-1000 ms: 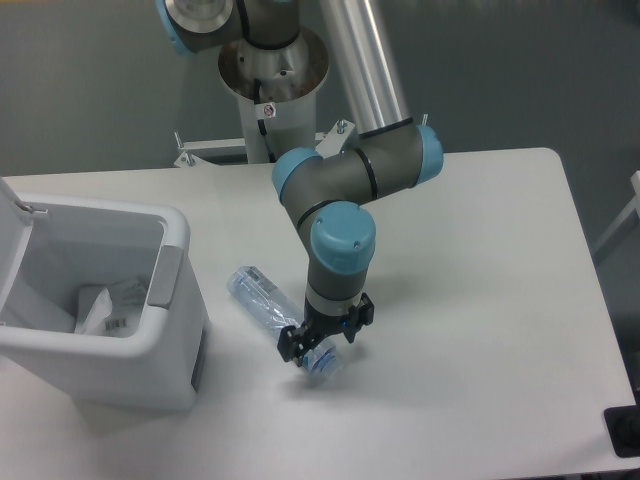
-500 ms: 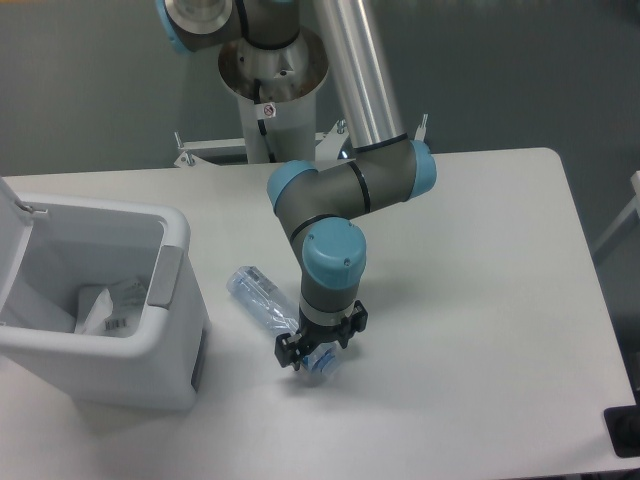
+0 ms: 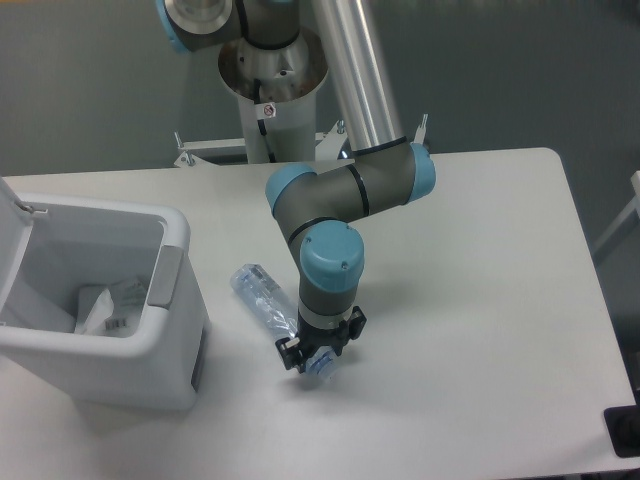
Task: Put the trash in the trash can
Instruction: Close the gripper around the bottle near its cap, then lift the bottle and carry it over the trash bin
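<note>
— Now, where is the gripper (image 3: 317,357)?

— Low over the white table (image 3: 480,300), pointing down, at the end of the grey UR5e arm (image 3: 345,195) with pale blue joint caps. Set over the near end of the water bottle (image 3: 272,305).

— Spread or pinching?

— Black fingers (image 3: 291,353) either side of the bottle's near end, close against it. Cannot tell whether pressed tight on the plastic or just standing beside it; partly hidden by the wrist above.

— And the bottle itself?

— Lying on its side on the table, clear and crumpled with a bluish label. Runs slantwise from under the gripper up and away to the left. Far end free of the fingers, near end beneath them.

— Where is the trash can (image 3: 110,310)?

— Left of the gripper, well apart from it, near the bottle's far end but not touching. White, boxy, rounded corners, a grey panel on the side facing the gripper. Flip lid (image 3: 18,240) standing open at the far left edge.

— Anything inside?

— Yes, a crumpled wrapper (image 3: 108,308), clear and white, resting on the bottom, with a small dark printed patch showing.

— Beyond the gripper?

— Arm's round metal base (image 3: 272,70), behind the table's far edge.
</note>
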